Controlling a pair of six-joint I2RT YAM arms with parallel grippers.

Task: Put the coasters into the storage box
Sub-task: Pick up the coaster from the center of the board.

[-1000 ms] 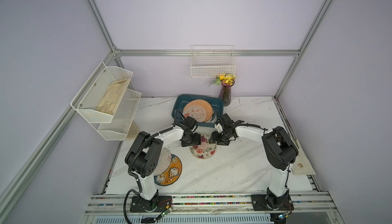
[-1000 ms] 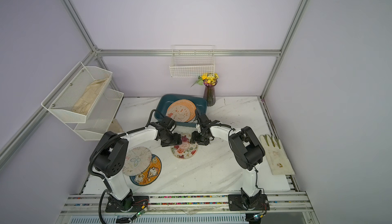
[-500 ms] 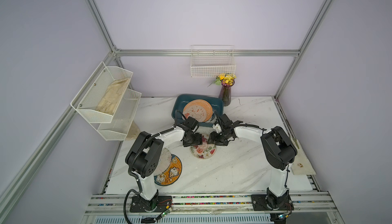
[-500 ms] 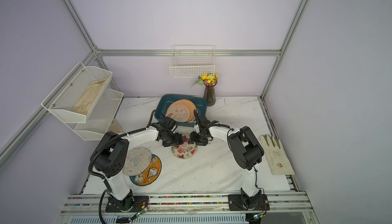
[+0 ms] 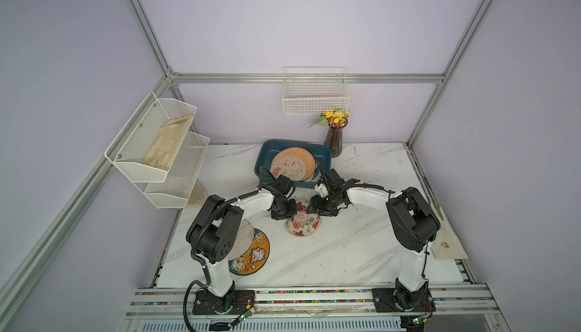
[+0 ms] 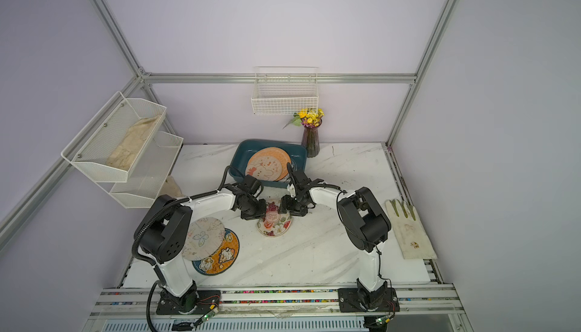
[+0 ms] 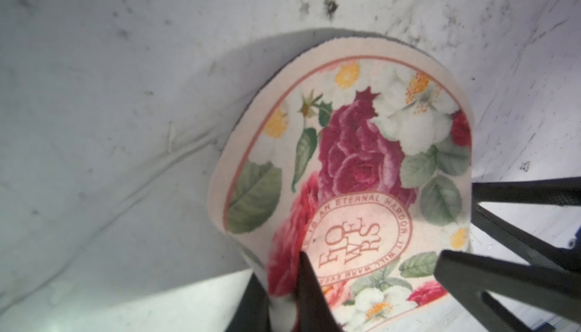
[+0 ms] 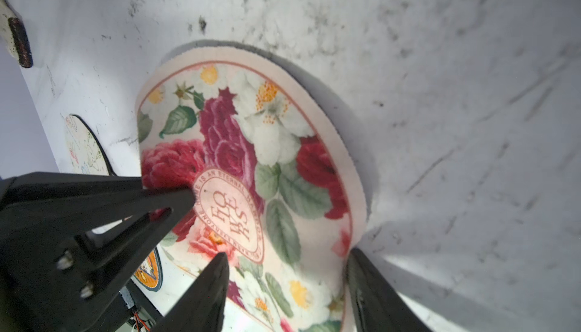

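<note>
A round floral coaster (image 5: 303, 224) (image 6: 275, 225) lies on the marble table in front of the dark teal storage box (image 5: 261, 157) (image 6: 238, 157). The box holds several coasters, with a pale pink one (image 5: 293, 163) on top. My left gripper (image 7: 276, 266) (image 5: 284, 213) is shut on the floral coaster's (image 7: 361, 157) near edge, which curls up between its fingers. My right gripper (image 8: 286, 253) (image 5: 321, 209) is open at the opposite edge of this coaster (image 8: 251, 157), one finger over the print and one at the raised rim. A cream butterfly coaster (image 6: 202, 237) overlaps an orange cat coaster (image 6: 220, 258) near the left arm's base.
A glass vase of yellow flowers (image 5: 335, 135) stands just right of the box. On the back wall hangs a white wire basket (image 5: 315, 94), and a white mesh tiered shelf (image 5: 157, 145) is on the left wall. A pale cloth (image 6: 408, 229) lies at the table's right edge.
My left gripper has gone from open to shut, pinching the floral coaster's edge. Both arms have hardly moved, and the right gripper has stayed open.
</note>
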